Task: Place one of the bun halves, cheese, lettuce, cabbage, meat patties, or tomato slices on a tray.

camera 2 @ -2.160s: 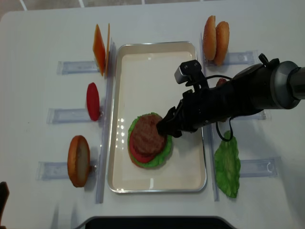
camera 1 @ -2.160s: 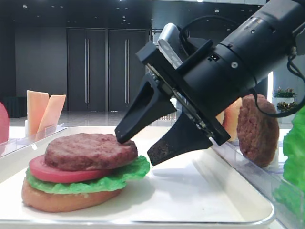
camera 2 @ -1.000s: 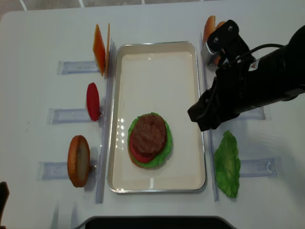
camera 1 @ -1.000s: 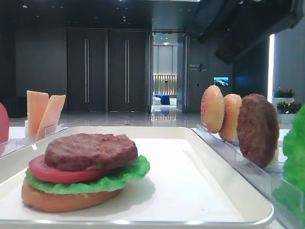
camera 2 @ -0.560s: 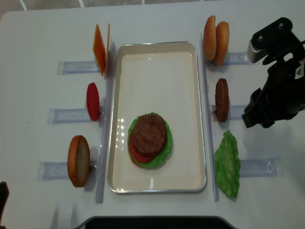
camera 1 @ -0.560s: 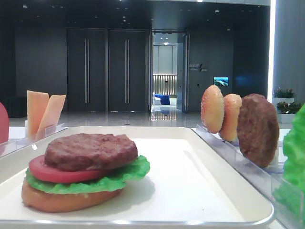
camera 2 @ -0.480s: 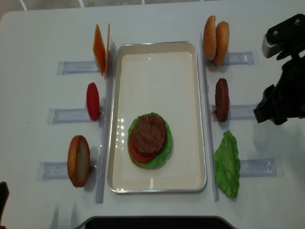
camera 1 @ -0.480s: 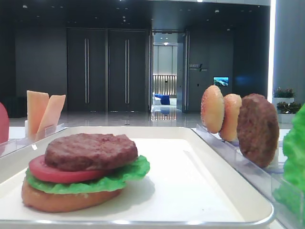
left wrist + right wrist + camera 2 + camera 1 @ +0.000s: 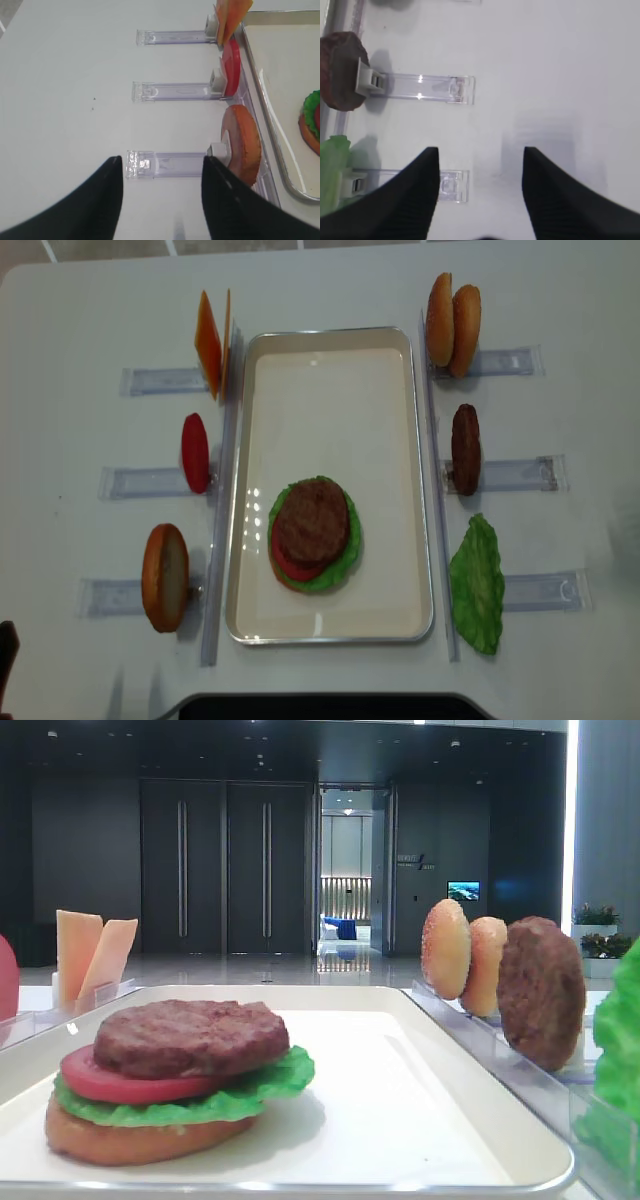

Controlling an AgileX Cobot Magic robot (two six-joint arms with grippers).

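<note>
On the white tray (image 9: 330, 390) lies a stack: brown bun half (image 9: 130, 1138), lettuce (image 9: 230, 1100), tomato slice (image 9: 120, 1086) and a meat patty (image 9: 190, 1035) on top (image 9: 312, 522). Cheese (image 9: 210, 343), another tomato slice (image 9: 195, 452) and a bun half (image 9: 165, 577) stand in racks to the left. Two bun halves (image 9: 452, 310), a patty (image 9: 465, 448) and a lettuce leaf (image 9: 477, 585) are on the right. My right gripper (image 9: 480, 152) is open and empty over bare table right of that patty (image 9: 340, 70). Beside the left bun half (image 9: 242, 142), my left gripper (image 9: 162, 162) hangs open and empty.
Clear plastic racks (image 9: 150, 482) (image 9: 520, 475) flank the tray on both sides. Two rack ends (image 9: 427, 87) (image 9: 451, 185) lie just left of my right gripper. A rack (image 9: 170, 164) sits between my left fingers. A dark edge (image 9: 320, 706) runs along the table's front.
My right arm has pulled back from the tray to the right and left the overhead view. The patty stays on the stack. The left arm has not moved.
</note>
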